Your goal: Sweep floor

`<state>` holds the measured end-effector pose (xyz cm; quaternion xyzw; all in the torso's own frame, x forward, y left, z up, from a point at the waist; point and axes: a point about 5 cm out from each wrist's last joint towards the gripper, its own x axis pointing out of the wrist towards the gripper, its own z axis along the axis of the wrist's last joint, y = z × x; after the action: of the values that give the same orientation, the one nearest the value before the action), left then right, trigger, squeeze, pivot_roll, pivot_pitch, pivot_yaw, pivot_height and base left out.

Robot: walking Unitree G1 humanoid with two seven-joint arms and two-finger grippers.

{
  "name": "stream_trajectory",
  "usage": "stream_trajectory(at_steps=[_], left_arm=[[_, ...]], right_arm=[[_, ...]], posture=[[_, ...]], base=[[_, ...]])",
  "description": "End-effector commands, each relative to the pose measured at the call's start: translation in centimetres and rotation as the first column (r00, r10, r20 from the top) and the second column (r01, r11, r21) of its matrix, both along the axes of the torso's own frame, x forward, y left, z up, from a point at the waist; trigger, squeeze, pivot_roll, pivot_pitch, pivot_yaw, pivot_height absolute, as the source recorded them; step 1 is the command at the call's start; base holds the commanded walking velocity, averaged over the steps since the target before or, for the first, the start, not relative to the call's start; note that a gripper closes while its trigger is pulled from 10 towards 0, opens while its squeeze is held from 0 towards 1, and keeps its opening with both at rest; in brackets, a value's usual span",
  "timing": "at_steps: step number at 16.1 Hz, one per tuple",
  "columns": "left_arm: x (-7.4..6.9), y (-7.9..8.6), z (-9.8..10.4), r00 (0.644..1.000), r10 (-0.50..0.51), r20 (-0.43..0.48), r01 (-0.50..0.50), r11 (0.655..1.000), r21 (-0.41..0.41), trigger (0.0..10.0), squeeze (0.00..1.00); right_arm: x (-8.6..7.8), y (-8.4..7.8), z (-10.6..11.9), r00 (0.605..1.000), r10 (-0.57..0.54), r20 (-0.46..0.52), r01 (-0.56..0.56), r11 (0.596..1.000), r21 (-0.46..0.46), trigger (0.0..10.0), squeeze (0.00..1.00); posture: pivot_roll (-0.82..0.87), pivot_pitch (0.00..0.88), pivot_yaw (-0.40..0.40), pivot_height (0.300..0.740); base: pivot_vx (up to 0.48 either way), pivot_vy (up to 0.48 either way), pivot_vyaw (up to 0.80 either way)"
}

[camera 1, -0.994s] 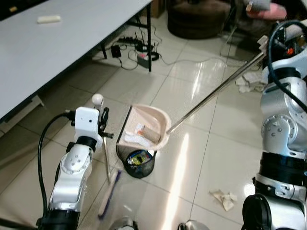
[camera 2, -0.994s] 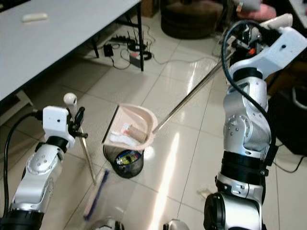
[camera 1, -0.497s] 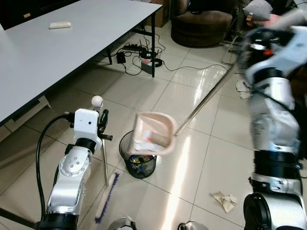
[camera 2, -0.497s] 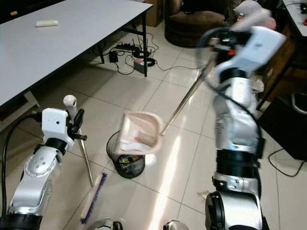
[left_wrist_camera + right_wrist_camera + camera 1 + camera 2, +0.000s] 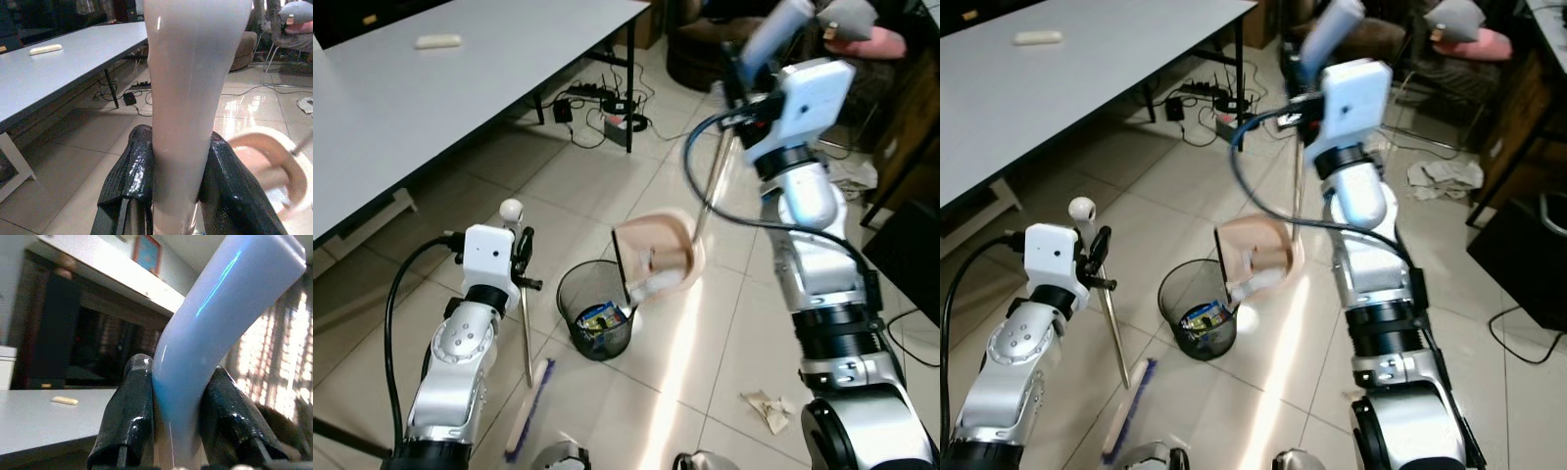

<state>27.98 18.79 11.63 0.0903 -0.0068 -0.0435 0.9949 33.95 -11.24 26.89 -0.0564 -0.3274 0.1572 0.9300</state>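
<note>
A beige dustpan (image 5: 658, 257) hangs tipped steeply on edge, its mouth at the rim of a black mesh bin (image 5: 597, 305) with rubbish inside; white scraps lie in the pan's lower corner. Its thin metal rod rises almost upright to a pale blue grip (image 5: 220, 308), and my right gripper (image 5: 734, 83) is shut on that grip. My left gripper (image 5: 522, 259) is shut on the broom handle (image 5: 195, 73), just under its white knob. The broom stands left of the bin, its purple-bristled head (image 5: 530, 411) on the tiles.
A crumpled paper (image 5: 769, 406) lies on the floor by my right leg. The grey table (image 5: 411, 98) runs along the left, with cables and a power strip (image 5: 607, 108) under its far leg. Cloths (image 5: 857, 176) and a dark armchair (image 5: 1371, 39) sit beyond.
My right arm has swung the dustpan's rod from a slant to nearly upright, tipping the pan from flat to steep beside the bin. The left arm and broom have stayed put.
</note>
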Motion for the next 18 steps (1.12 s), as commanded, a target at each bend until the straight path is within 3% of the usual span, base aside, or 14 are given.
stream_trajectory(at_steps=[1,5,9,15,18], left_arm=[[0.1,-0.1,0.9,0.999,-0.014,0.03,0.013,1.0,0.021,10.0,0.0],[0.1,-0.2,0.8,0.999,-0.019,0.026,0.018,1.0,0.02,10.0,0.0],[0.1,-0.5,0.8,0.999,-0.029,0.023,0.028,0.999,0.015,10.0,0.0],[0.1,-0.5,0.8,0.999,-0.03,0.021,0.03,0.999,0.017,10.0,0.0],[0.1,-0.6,0.7,0.999,-0.034,0.017,0.034,0.999,0.019,10.0,0.0]], right_arm=[[-0.9,0.8,0.9,0.994,0.052,0.101,-0.05,0.998,-0.024,10.0,0.0],[-1.9,3.0,0.1,0.979,0.156,0.134,-0.144,0.985,-0.095,10.0,0.0],[-3.7,5.3,-1.7,0.944,0.296,0.149,-0.26,0.94,-0.219,10.0,0.0],[-4.5,5.7,-1.8,0.923,0.33,0.198,-0.277,0.927,-0.253,10.0,0.0],[-5.2,6.6,-2.3,0.894,0.399,0.202,-0.32,0.887,-0.333,10.0,0.0]], posture=[[0.05,0.107,0.023,0.74],[0.04,0.108,0.025,0.74],[0.05,0.112,0.024,0.74],[0.05,0.115,0.027,0.74],[0.04,0.117,0.027,0.74]], base=[[0.0,0.0,0.0],[0.0,0.0,0.0],[0.0,0.0,0.0],[0.0,0.0,0.0],[0.0,0.0,0.0]])
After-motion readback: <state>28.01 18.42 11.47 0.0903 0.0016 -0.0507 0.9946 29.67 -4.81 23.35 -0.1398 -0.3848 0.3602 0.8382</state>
